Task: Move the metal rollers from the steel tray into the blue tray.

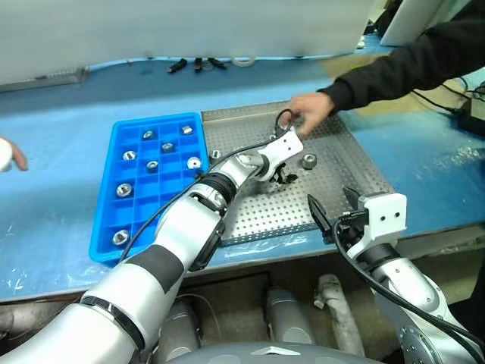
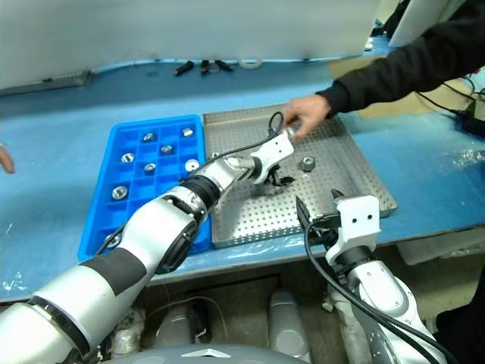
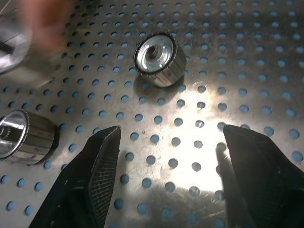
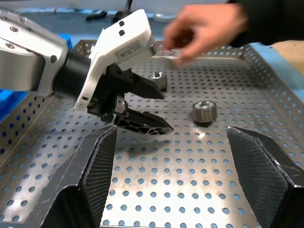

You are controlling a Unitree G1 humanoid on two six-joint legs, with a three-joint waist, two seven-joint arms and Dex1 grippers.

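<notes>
The steel tray (image 1: 265, 212) lies in the middle of the blue table, with the blue tray (image 1: 167, 201) against its left side. Several metal rollers (image 1: 123, 189) sit in the blue tray's compartments. One roller (image 1: 309, 161) lies on the steel tray, just right of my left gripper (image 1: 284, 177), which hangs open close above the perforated sheet. In the left wrist view that roller (image 3: 159, 59) lies ahead of the open fingers (image 3: 97, 175), and a second roller (image 3: 23, 137) lies off to one side. My right gripper (image 1: 333, 211) stands open and empty over the steel tray's front right edge.
A person's hand (image 1: 307, 112) in a black sleeve reaches over the far part of the steel tray, close beyond my left gripper. Another hand (image 1: 10, 155) shows at the table's far left. Cables and small black parts (image 1: 197, 64) lie along the back edge.
</notes>
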